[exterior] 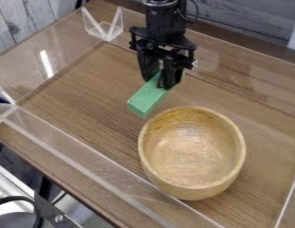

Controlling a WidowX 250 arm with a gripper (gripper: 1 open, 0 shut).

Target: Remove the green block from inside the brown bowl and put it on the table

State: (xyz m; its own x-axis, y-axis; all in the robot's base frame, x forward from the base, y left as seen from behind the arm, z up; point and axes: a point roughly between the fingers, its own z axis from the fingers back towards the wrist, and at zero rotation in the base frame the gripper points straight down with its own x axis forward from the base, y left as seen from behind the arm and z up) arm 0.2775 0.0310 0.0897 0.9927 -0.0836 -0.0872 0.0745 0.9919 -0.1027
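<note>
My black gripper (159,78) points straight down and is shut on the upper end of the green block (146,96). The block hangs tilted, its lower end well above the table (84,93), outside the bowl's upper-left rim. The brown bowl (192,151), a round tan wooden one with visible grain, sits at lower right with nothing inside it. The gripper is above and to the left of the bowl.
Clear acrylic walls (48,134) run along the table's edges, nearest on the left and front. A small clear acrylic stand (104,24) sits at the back left. Dark cables (25,212) lie off the table at bottom left.
</note>
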